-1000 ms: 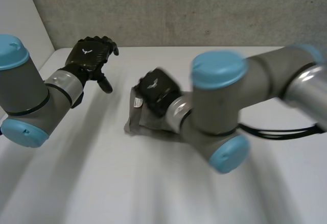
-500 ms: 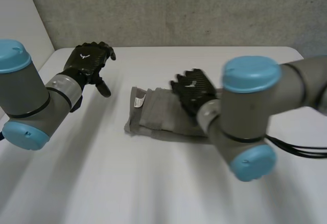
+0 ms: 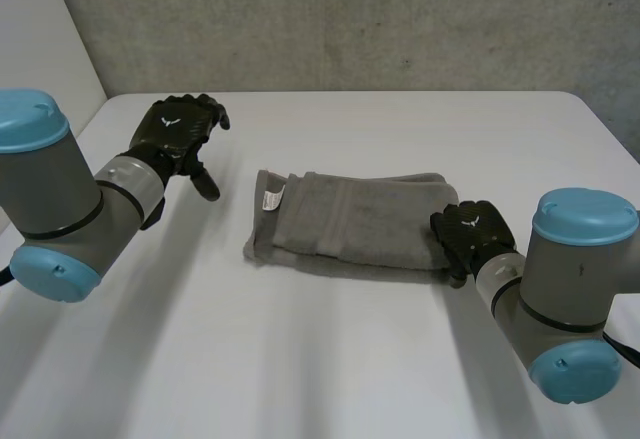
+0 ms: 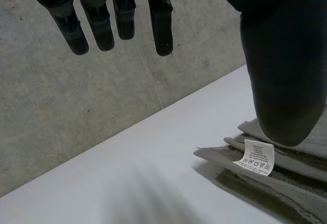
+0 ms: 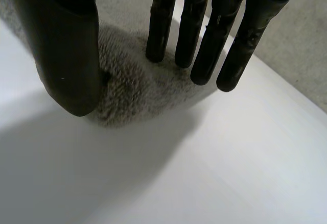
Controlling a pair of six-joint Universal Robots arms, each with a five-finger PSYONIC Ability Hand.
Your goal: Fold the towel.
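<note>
Your grey towel (image 3: 350,221), folded into a long flat band, at the frame's centre.
You see it lying on the white table (image 3: 300,359), long side running left to right, its right end slightly lower; stacked layers show at the left end, where a white care label (image 3: 271,200) sticks out.

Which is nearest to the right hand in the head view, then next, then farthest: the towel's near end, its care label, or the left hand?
1. towel's near end: right at the fingertips of the right hand.
2. care label: at the towel's opposite end.
3. left hand: beyond the label, off the towel, towards the table's far corner.
</note>
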